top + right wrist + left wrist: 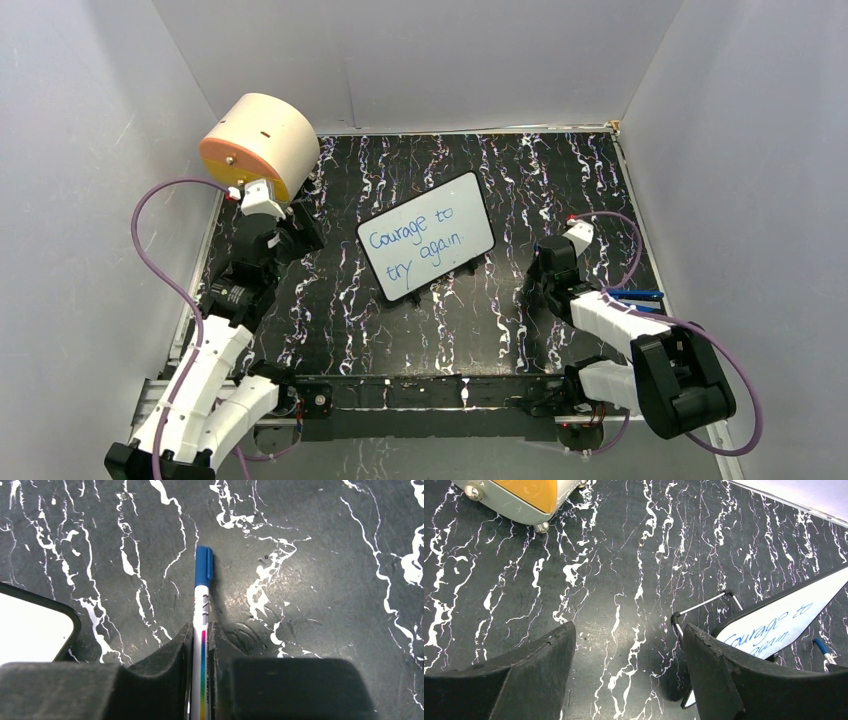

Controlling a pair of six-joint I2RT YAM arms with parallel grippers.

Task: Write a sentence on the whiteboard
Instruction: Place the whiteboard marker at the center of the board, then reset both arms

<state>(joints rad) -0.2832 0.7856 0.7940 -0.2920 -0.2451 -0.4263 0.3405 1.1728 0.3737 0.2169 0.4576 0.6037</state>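
Surface: the flat black surface with white squiggly lines point(340, 330) fills the middle of the top view. Everything sits on it.
Drum: the round cream drum with an orange end point(262, 140) is in the upper left of the top view, at the far left corner of the surface.
Left arm: the white and black left arm point(215, 370) runs up the left side of the top view. Its tip is just below the drum.
Right arm: the white and black right arm point(610, 325) is at the lower right. Its tip is near the board's right end.
Whiteboard: the small white board with a thin black rim and round corners point(427, 237) is in the middle of the top view, between the two arms. It touches neither arm, and its right end is turned up the frame.
Left jaws: wide apart and holding nothing. Bare surface shows between the two black fingers point(539, 670).
Right jaws: closed tight on the marker.
Sentence: blue handwriting point(418, 243) in two lines on the board, "Courage to" above "try again."
Marker: the thin white marker with a blue cap point(202, 597) pokes up the middle of the right wrist view. I cannot tell if the cap touches the surface.
Wire leg: a thin metal wire with black ends point(704, 604) shows beside the board in the left wrist view.
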